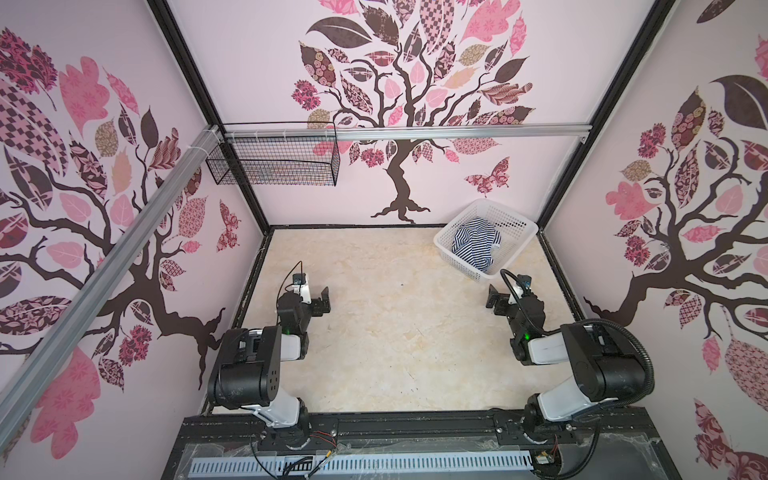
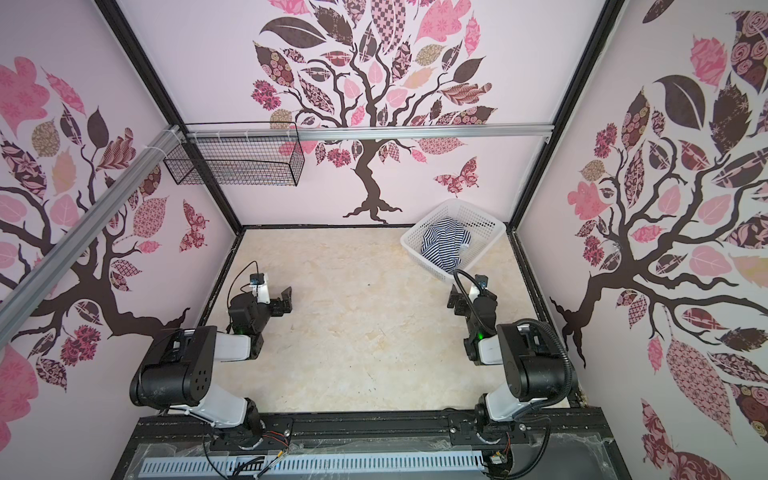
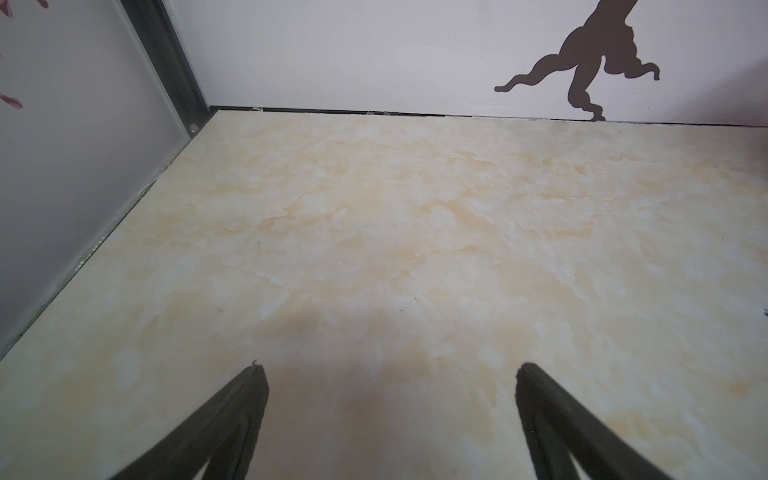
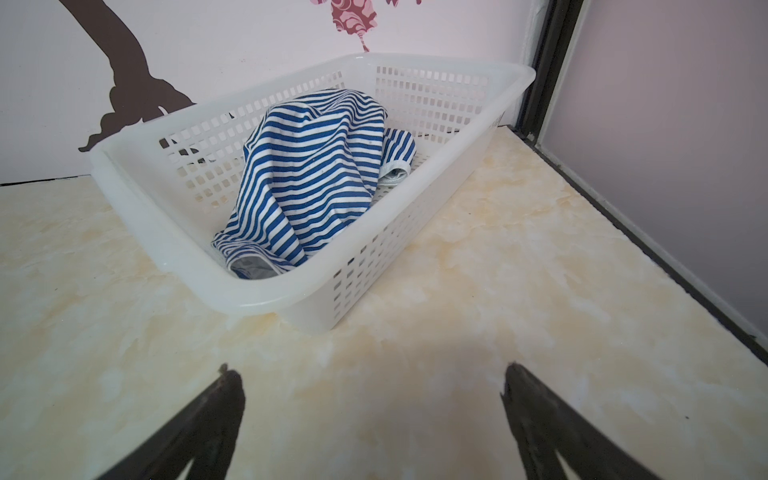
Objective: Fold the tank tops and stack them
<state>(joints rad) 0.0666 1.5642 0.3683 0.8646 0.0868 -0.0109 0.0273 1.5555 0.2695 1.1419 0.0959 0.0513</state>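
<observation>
Over the left part of the table [image 1: 395, 340], we see the left gripper [image 1: 322, 300] with its jaws spread wide and nothing between them. From the left wrist view we make out only the tips of its two dark fingers [image 3: 232, 415], well apart, with bare marbled surface and their own shadow in the gap. The right gripper [image 1: 496, 299] stands over the right part of the table, its jaws just as wide and likewise holding nothing. In the right wrist view its fingers [image 4: 536, 415] frame bare table, and the white basket [image 4: 449, 95] sits a little beyond them, apart from the tips. We can tell from the views that both grippers hang above the table.

The striped tank top [image 4: 307, 178] lies crumpled inside the basket, which stands at the far right corner of the table, near the back wall [image 1: 457, 183]. The cloth is heaped up in the middle and spills down toward the near corner of the basket.

Much stays hard to read. In both wrist views the fingers are cut off by the picture edge. In both top views a black cable [image 1: 509, 286] crosses the right arm's wrist just behind the gripper. The tank top is bunched so that we see only two white-trimmed openings and cannot say which is neck or armhole. Whatever lies under the heap is hidden from us.
</observation>
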